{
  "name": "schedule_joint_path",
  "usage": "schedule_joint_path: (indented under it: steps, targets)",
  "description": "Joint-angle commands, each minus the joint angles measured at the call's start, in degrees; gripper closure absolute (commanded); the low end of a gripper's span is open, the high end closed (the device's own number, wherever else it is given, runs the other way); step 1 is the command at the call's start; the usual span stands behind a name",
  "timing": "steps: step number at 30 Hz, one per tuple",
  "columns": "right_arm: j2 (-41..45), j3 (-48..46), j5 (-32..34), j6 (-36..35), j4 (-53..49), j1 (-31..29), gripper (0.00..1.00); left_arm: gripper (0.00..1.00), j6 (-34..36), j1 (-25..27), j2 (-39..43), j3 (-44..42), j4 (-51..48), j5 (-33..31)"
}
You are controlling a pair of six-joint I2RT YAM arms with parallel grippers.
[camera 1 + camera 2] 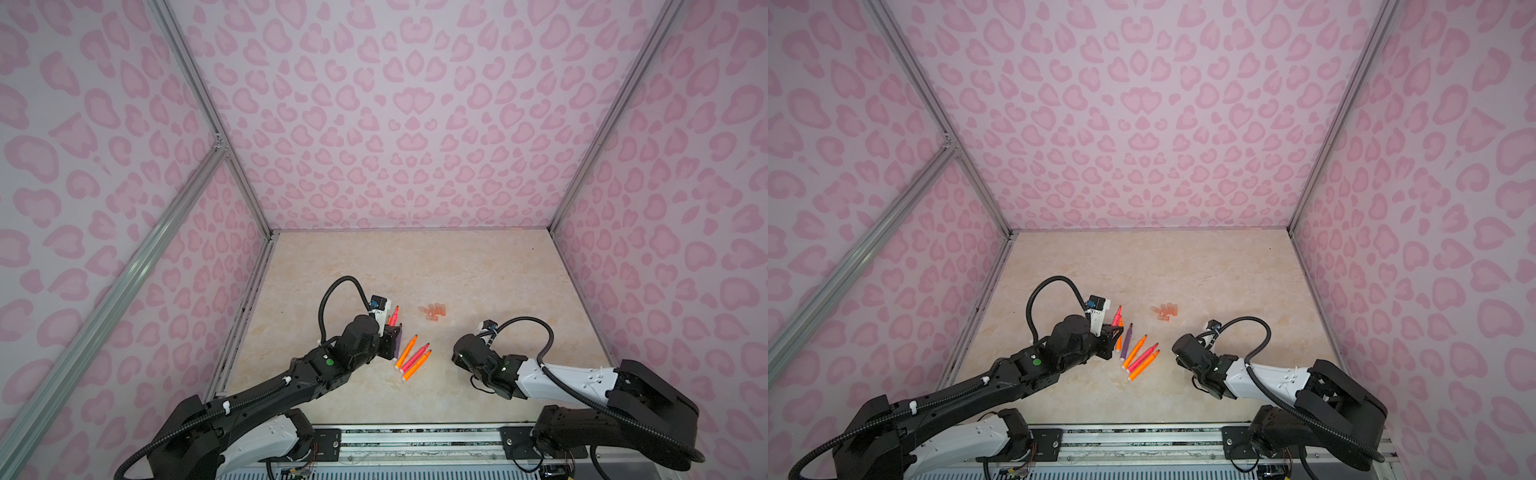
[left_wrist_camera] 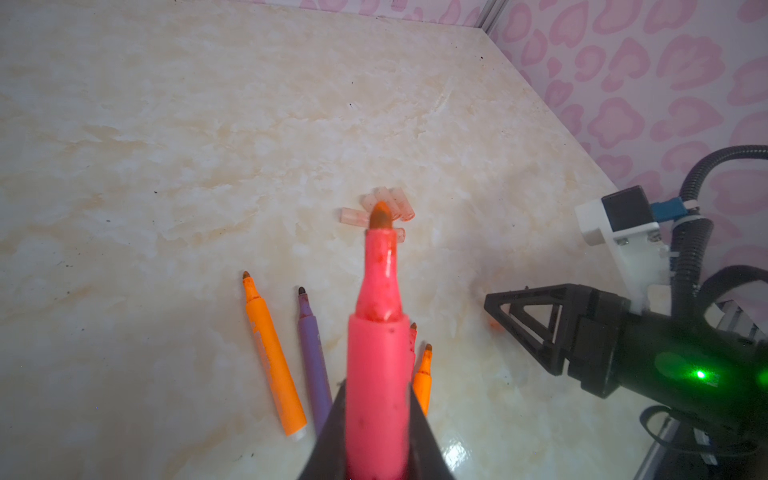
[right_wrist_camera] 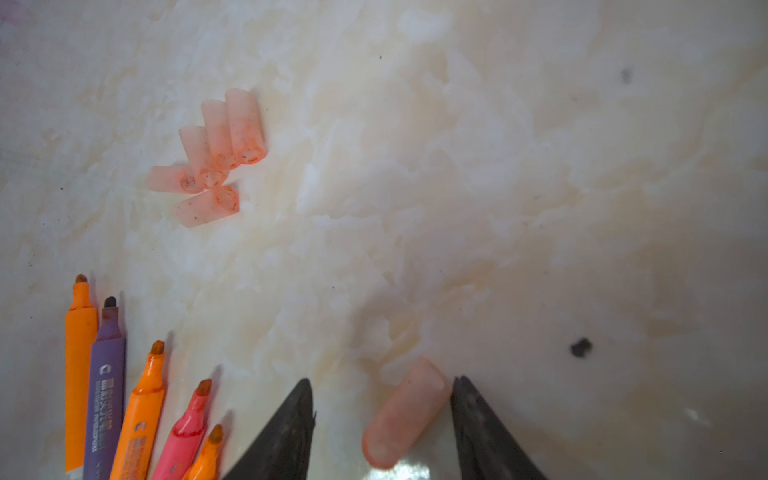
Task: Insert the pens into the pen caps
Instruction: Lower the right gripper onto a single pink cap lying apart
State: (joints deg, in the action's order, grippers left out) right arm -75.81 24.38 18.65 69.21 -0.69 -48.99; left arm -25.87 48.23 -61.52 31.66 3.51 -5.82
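Pink-red pen (image 2: 377, 332) sits clamped by its barrel in my left gripper (image 2: 376, 390), tip toward the loose pen caps (image 3: 212, 158). My right gripper (image 3: 382, 380) stands part-spread around one cap (image 3: 405, 411) lying on the table (image 3: 540, 208). I judge the cap light, slick and thin-walled, so I'd pinch it gently at mid-length.
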Motion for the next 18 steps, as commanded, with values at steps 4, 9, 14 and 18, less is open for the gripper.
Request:
schedule_joint_path:
  steps: [4, 9, 14, 18]
  targets:
    - [-4.37, 3.8, -0.05, -3.19, -3.85, 0.53, 0.53, 0.97, 0.12, -0.06, 0.08, -0.06, 1.97, -0.17]
    - [-5.07, 4.61, 2.61, -4.06, -6.91, 0.15, 0.55, 0.97, 0.12, -0.06, -0.08, 0.07, 2.06, 0.03]
    - [-6.46, 8.73, 6.66, -6.06, -13.76, -1.77, 0.57, 0.97, 0.12, -0.06, -0.7, 0.52, 2.14, 0.26]
    - [-9.48, 12.37, 9.32, -7.68, -18.43, -3.52, 0.57, 0.97, 0.14, -0.06, -1.02, 0.55, 2.26, 0.46]
